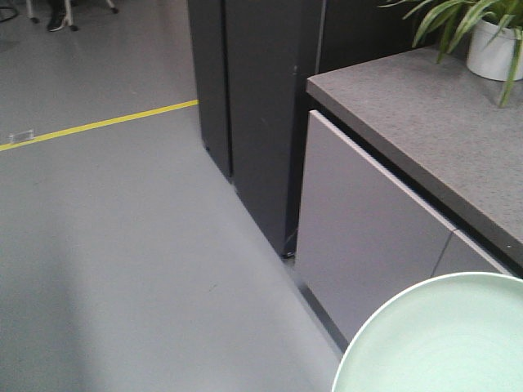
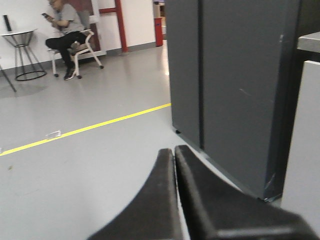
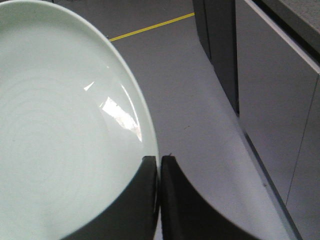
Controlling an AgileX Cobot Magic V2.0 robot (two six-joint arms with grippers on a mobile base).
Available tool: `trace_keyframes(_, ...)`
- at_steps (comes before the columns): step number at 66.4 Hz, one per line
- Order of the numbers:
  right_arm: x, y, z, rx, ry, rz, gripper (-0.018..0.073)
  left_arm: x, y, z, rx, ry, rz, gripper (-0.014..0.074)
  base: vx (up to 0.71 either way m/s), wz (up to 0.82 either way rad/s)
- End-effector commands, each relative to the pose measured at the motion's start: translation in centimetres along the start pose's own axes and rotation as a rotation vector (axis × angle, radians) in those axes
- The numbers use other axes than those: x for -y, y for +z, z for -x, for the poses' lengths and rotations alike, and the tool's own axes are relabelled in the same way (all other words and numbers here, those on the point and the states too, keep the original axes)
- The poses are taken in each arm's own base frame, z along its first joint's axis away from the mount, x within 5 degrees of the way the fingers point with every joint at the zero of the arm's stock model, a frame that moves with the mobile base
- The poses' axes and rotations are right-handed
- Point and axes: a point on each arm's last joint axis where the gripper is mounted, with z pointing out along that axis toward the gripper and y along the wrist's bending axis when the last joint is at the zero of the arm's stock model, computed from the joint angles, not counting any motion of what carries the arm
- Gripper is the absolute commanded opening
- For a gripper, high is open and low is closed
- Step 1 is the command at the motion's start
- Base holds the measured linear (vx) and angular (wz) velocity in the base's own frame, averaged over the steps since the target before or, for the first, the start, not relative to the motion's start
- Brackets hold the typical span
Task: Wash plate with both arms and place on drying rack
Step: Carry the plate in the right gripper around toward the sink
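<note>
The right end effector (image 3: 160, 160) is pinching the mint-green plate (image 3: 60, 125) by its rim, holding it out over the floor (image 1: 122, 245) beside the bench (image 1: 425, 122), probably to carry it for washing, while the left end effector (image 2: 174, 152) is hanging closed, empty.

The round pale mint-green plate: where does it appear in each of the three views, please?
Exterior front-facing: the round pale mint-green plate fills the bottom right corner, cut off by the picture's edges.
Left wrist-mounted: not in it.
Right wrist-mounted: it covers the left half.
Shared landmark: the yellow floor line, seen in all three.
</note>
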Motion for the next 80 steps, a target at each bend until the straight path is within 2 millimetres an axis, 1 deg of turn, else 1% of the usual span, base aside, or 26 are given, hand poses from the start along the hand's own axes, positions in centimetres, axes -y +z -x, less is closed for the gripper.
trace_keyframes(1,-0.3,-0.23,1.23,0.08,0.005,0.012,-0.0001,0.21,-0.35,1.59,0.113,-0.006,-0.024,-0.0006,0.08,-0.32)
trace_keyframes(80,-0.3,-0.23,1.23,0.08,0.005,0.012,-0.0001,0.21,-0.35,1.59,0.113,-0.006,-0.024,-0.0006,0.07,-0.27)
